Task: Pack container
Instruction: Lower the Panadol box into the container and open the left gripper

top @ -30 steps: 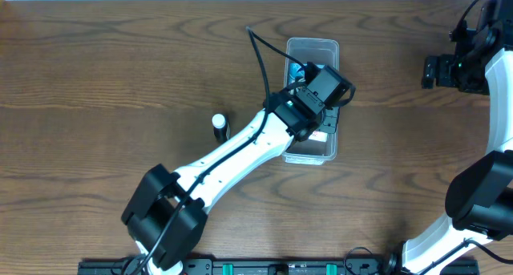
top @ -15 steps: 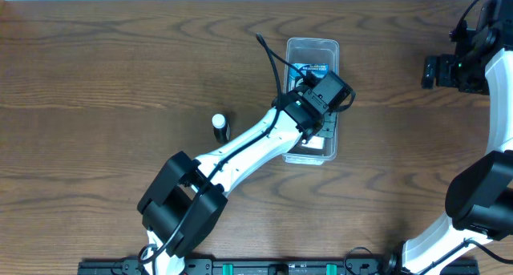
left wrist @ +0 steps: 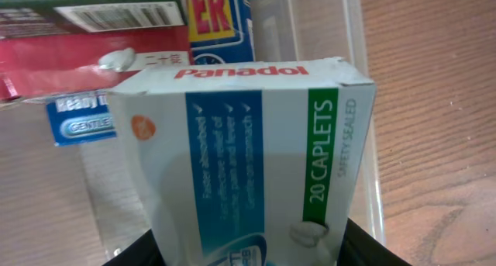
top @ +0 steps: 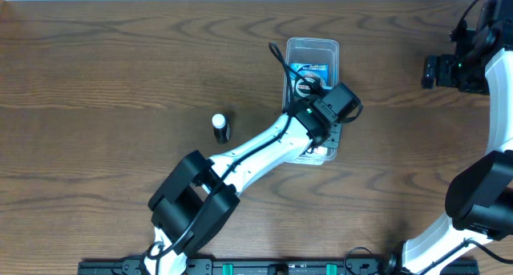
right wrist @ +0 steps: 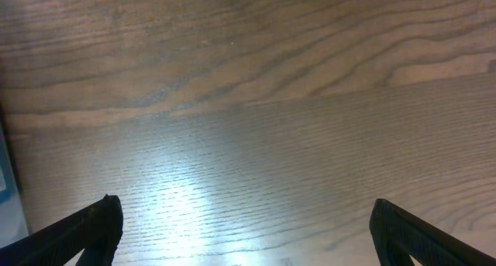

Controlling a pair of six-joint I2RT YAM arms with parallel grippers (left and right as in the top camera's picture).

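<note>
Gripping one box [left wrist: 256, 165] over one container [top: 317, 44].

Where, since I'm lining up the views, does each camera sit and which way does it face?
Overhead: above the table, looking straight down at the container; left arm and right arm show.
Left wrist: on the left arm, looking down past the left fingers at the pill box they hold over the container.
Right wrist: on the right arm, looking down at bare wood; right fingers show, wide apart.
Shared: overhead and left wrist both show the container.
</note>
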